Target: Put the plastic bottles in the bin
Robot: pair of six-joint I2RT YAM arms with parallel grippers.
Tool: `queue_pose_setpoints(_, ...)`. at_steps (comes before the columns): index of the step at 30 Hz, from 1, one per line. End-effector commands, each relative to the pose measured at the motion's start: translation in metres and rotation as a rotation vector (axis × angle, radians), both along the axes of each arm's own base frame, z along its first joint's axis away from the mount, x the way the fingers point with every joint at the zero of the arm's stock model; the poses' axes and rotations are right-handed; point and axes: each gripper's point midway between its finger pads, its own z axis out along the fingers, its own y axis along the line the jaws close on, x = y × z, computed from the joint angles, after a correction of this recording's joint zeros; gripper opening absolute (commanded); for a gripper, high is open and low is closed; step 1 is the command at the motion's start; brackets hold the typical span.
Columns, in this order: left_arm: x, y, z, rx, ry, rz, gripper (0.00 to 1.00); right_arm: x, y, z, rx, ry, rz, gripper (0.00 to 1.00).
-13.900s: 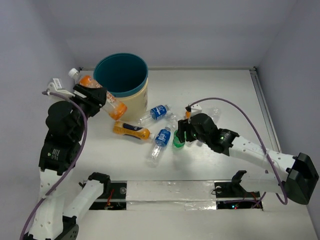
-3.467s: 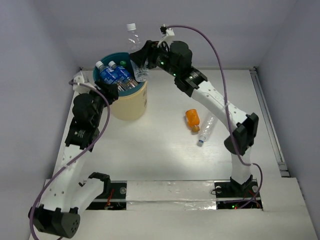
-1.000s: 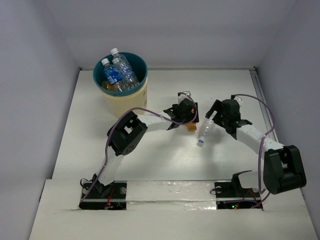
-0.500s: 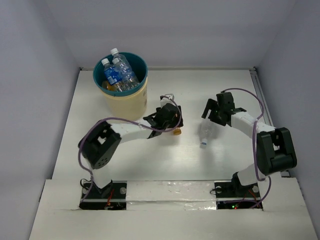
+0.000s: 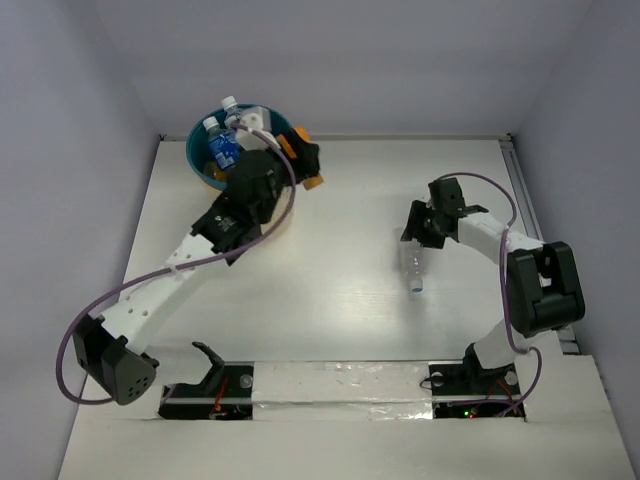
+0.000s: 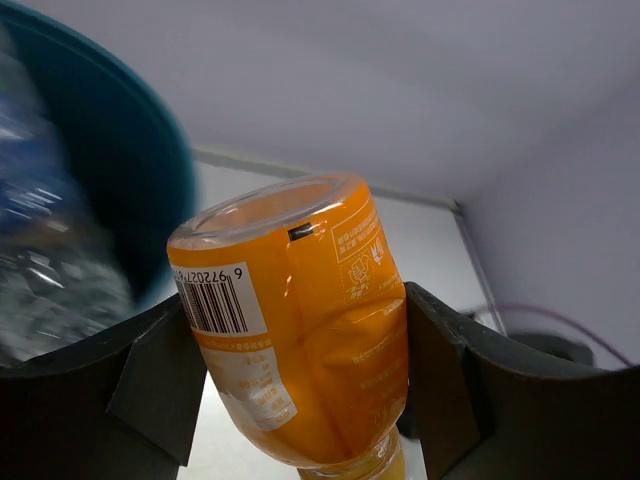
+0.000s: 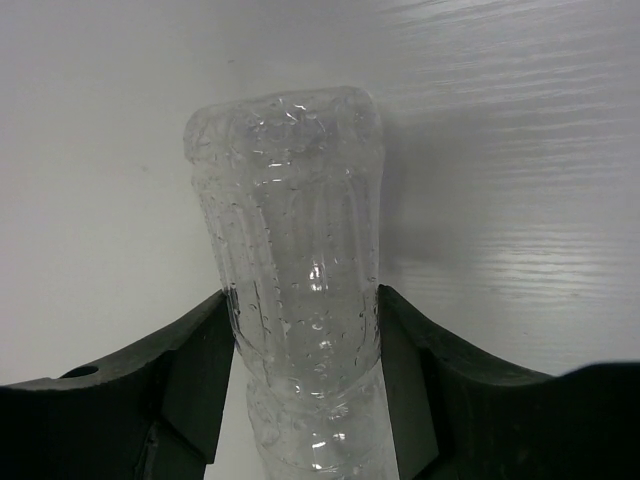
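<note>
White, faintly grained table point(image 5: 340, 250) filling the middle of the frame. Plain pale grey-lilac walls point(image 5: 400, 60) along top, left and right, evenly lit.

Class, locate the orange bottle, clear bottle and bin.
orange bottle point(image 6: 330, 340), left wrist view, label.
clear bottle point(image 7: 300, 280), right wrist view, ribbed body.
bin point(image 5: 194, 160), top external view, teal rim.

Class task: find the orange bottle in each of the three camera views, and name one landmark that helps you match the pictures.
Top external: orange bottle at upper left, at the right rim of the bin.
Left wrist: it fills the centre.
Right wrist: not in it; a clear bottle shows instead.
Shared landmark: the teal bin, at the left edge of the left wrist view.
</note>
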Motion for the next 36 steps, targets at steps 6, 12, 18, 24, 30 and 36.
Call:
queue_pose_setpoints(6,0.055,0.123,0.042,0.033,-0.033,0.328,0.49,-0.001,0.049,0.078,0.258,-0.242,0.197,0.48)
queue_pose_setpoints(12,0.056,0.202,0.036,0.109,-0.010,0.555,0.49,-0.009,0.083,0.202,0.369,-0.542,0.305,0.47)
queue_pose_setpoints(18,0.053,0.240,0.010,0.289,0.047,0.730,0.49,-0.022,0.146,0.329,0.504,-0.817,0.449,0.47)
queue_pose_setpoints(24,0.066,0.253,0.009,0.341,0.002,0.801,0.49,-0.010,0.210,0.405,0.618,-0.960,0.513,0.47)
queue_pose_setpoints(30,0.079,0.251,-0.025,0.401,0.032,0.797,0.53,0.003,0.243,0.474,0.703,-1.115,0.512,0.47)
queue_pose_setpoints(36,0.074,0.243,-0.036,0.339,0.029,0.750,0.87,0.059,0.278,0.474,0.673,-1.177,0.447,0.47)
